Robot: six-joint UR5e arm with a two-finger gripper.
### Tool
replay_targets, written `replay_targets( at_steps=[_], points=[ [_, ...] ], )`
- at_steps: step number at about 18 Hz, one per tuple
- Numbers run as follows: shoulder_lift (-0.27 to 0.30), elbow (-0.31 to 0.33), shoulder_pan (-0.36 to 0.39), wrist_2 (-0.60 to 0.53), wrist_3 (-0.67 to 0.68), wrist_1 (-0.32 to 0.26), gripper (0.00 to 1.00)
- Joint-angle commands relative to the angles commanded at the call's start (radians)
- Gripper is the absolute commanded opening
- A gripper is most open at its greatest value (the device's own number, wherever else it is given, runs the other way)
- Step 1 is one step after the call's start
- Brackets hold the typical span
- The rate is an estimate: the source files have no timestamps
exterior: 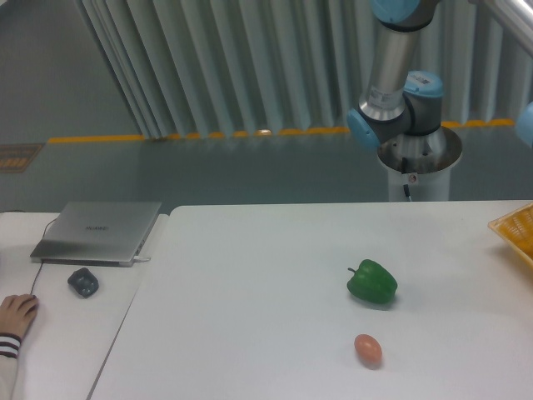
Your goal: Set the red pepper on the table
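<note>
End effector out of view, past the right edge. Arm (391, 75) cut off at top. Yellow tray (516, 233) clipped at right, contents unclear. Hand (15, 315) cropped at left.

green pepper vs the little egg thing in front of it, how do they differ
The green pepper is glossy green, lobed and stemmed; the egg-shaped thing is pinkish-orange, smooth and stemless. The pepper is clearly bigger. It also sits farther back, the egg-shaped thing nearer the camera. Both rest apart on the white table, untouched.
</note>
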State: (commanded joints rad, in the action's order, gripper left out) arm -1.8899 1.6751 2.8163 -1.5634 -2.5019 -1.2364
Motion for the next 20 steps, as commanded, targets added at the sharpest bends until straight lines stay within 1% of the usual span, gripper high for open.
replay_targets(
  at_steps=[2, 3, 5, 7, 9, 12, 16, 18, 19, 20],
  points=[
    [0.028, -0.008, 0.005, 0.028, 0.002, -0.021, 0.70],
    [0.029, -0.021, 0.005, 0.045, 0.003, -0.037, 0.70],
    [0.031, -0.064, 0.018, 0.089, 0.011, -0.093, 0.70],
    [0.035, -0.107, 0.023, 0.109, 0.014, -0.141, 0.70],
    [0.035, -0.126, 0.023, 0.114, 0.015, -0.159, 0.70],
    [0.037, -0.126, 0.022, 0.187, 0.064, -0.158, 0.70],
    [0.048, -0.127, -0.004, 0.215, 0.170, -0.147, 0.70],
    [0.048, -0.129, -0.037, 0.218, 0.231, -0.143, 0.70],
    [0.046, -0.132, -0.049, 0.218, 0.265, -0.127, 0.70],
    [0.043, -0.133, -0.081, 0.217, 0.309, -0.098, 0.70]
  ],
)
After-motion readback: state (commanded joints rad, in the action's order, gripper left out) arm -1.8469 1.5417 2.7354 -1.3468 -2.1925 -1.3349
